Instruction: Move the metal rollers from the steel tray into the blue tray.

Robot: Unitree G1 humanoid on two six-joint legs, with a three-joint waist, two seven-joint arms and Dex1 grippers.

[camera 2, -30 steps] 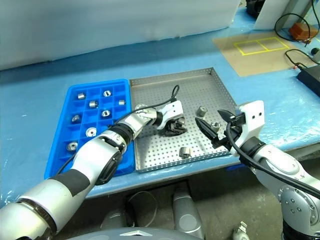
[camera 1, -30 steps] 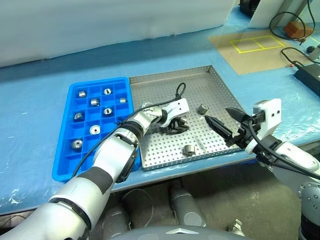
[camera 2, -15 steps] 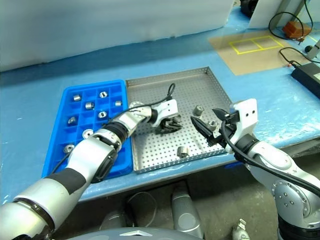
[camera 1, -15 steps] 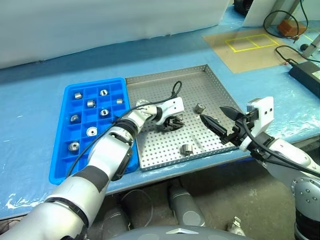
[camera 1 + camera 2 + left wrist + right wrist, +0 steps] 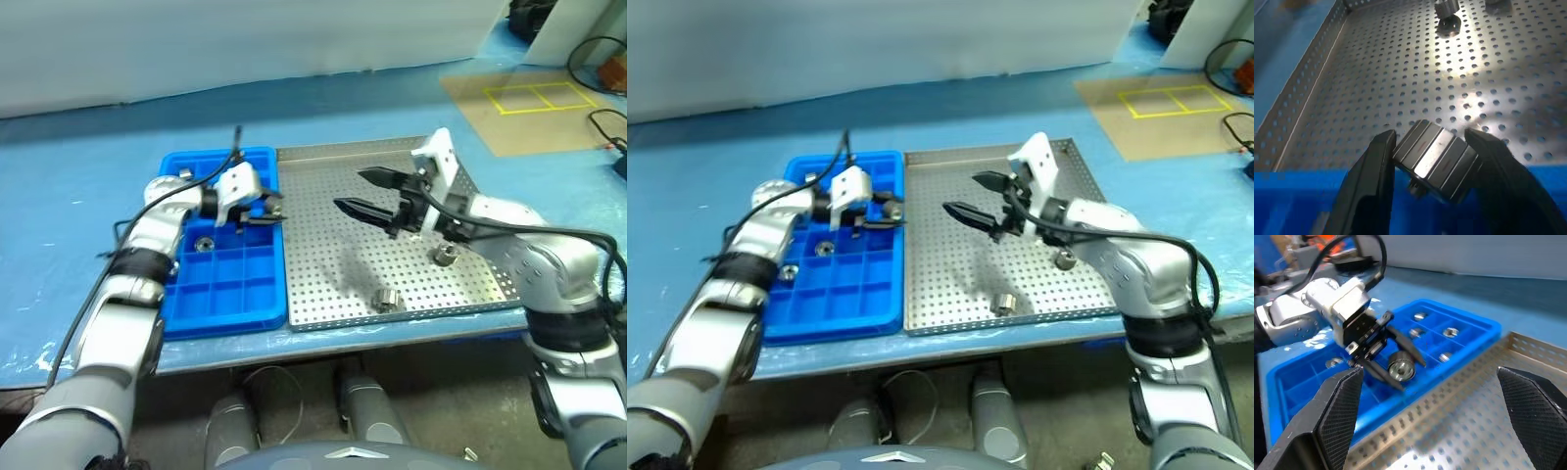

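The steel tray (image 5: 333,284) is matt grey perforated metal. Beside it, the blue tray (image 5: 227,304) is smooth, glossy plastic. The rollers (image 5: 386,300) are shiny metal; the left pincer (image 5: 1432,161) has matt black fingers. Glossy blue film covers the desk (image 5: 78,186).

I see the left gripper (image 5: 266,208) pinching a roller (image 5: 1437,157) above the blue tray (image 5: 230,299) at its edge nearest the steel tray (image 5: 333,284); the near compartments look bare, while several far ones hold rollers; my right gripper (image 5: 367,194), fingers spread, hangs over the steel tray's middle, crowding that space; two loose rollers (image 5: 388,300) sit toward its near right, a third mostly hidden under my right gripper; the rest lies open.
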